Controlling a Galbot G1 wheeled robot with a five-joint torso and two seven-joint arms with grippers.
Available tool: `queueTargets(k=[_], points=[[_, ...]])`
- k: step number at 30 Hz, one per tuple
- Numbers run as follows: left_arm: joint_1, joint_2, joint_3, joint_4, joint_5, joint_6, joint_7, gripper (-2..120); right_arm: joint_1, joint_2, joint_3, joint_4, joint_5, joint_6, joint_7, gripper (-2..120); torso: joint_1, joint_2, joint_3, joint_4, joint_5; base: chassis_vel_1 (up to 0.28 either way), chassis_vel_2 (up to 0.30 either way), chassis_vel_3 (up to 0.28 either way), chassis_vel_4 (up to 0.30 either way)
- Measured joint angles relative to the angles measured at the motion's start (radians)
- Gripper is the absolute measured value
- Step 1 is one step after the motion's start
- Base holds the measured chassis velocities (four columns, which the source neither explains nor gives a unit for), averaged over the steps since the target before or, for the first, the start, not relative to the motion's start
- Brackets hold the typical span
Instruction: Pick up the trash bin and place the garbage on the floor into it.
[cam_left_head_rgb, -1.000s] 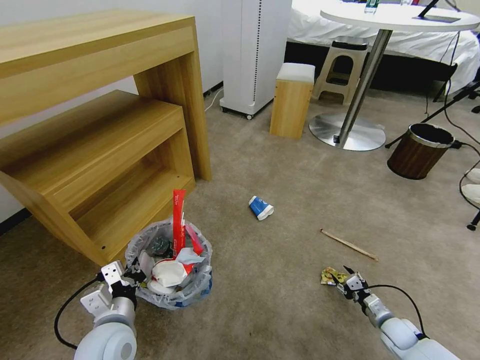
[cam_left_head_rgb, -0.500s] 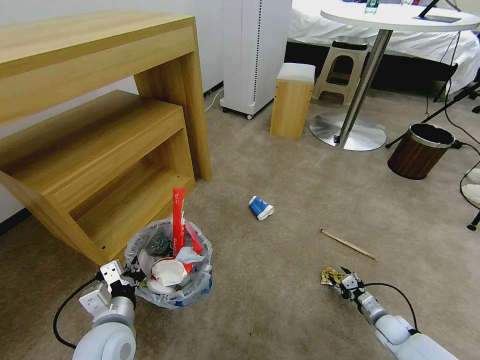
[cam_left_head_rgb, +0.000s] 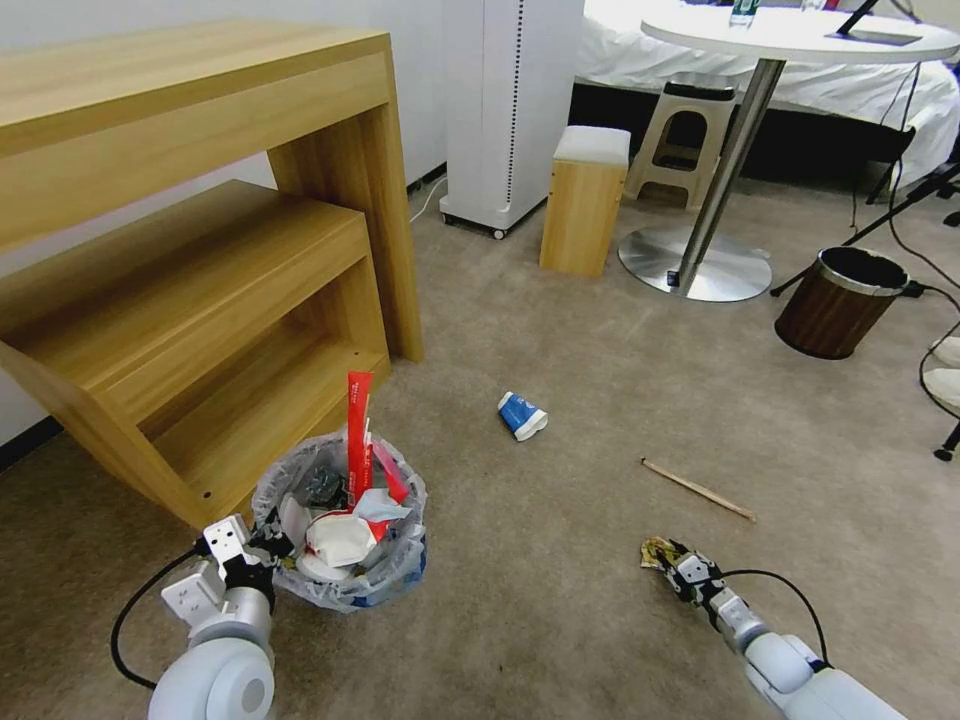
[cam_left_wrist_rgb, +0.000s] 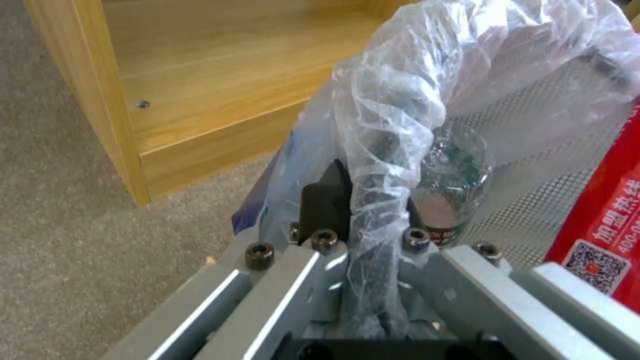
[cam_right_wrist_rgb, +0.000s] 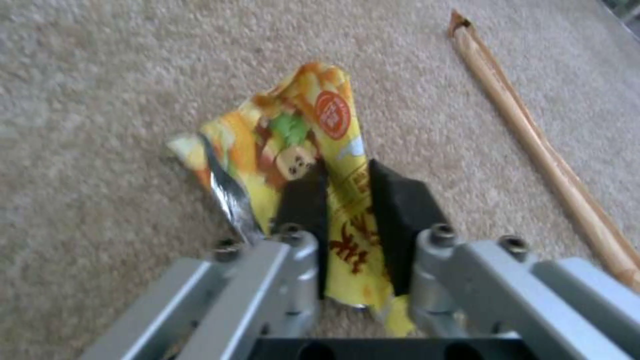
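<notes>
The trash bin (cam_left_head_rgb: 340, 540), lined with a crinkly white bag and stuffed with cups and a tall red wrapper (cam_left_head_rgb: 357, 430), stands on the carpet floor (cam_left_head_rgb: 560, 350) by the wooden shelf. My left gripper (cam_left_head_rgb: 258, 548) is shut on its bagged rim (cam_left_wrist_rgb: 380, 190). My right gripper (cam_left_head_rgb: 672, 562) is down on the floor, closing on a yellow-orange snack wrapper (cam_right_wrist_rgb: 313, 150), which shows in the head view too (cam_left_head_rgb: 655, 551). A wooden stick (cam_left_head_rgb: 697, 489) lies just beyond it (cam_right_wrist_rgb: 533, 145). A crushed blue-white paper cup (cam_left_head_rgb: 522, 415) lies farther out.
A wooden shelf unit (cam_left_head_rgb: 190, 260) stands left of the bin. Farther back are a white appliance (cam_left_head_rgb: 505, 110), a small wooden stool (cam_left_head_rgb: 585, 200), a round table's metal base (cam_left_head_rgb: 695, 265) and a brown wood-grain bin (cam_left_head_rgb: 838, 302). Cables run along the right edge.
My right gripper has dropped lower onto the yellow wrapper and is closing on it. The left gripper and bin have barely moved.
</notes>
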Motion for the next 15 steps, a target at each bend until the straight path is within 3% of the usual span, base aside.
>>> queueTargets(k=[4,10,15], points=[[-0.002,-0.001,0.001,0.003,0.0,0.0,0.0,1,0.0,0.001,-0.001,-0.002,-0.003,0.009,-0.004,0,0.0,0.0,0.0,0.0,0.0001,0.0,0.0,0.0,0.0],[-0.003,-0.001,0.001,0.005,0.0,0.0,0.0,1,-0.007,-0.004,0.005,0.011,0.027,0.042,-0.048,0,0.0,0.0,0.0,0.0,0.0002,0.0,0.0,0.0,0.0],[-0.002,-0.003,0.002,0.008,0.003,0.0,0.0,1,-0.026,-0.012,0.021,0.062,0.18,0.147,-0.199,0,0.0,0.0,0.0,0.0,0.0003,0.0,0.0,0.0,0.0]])
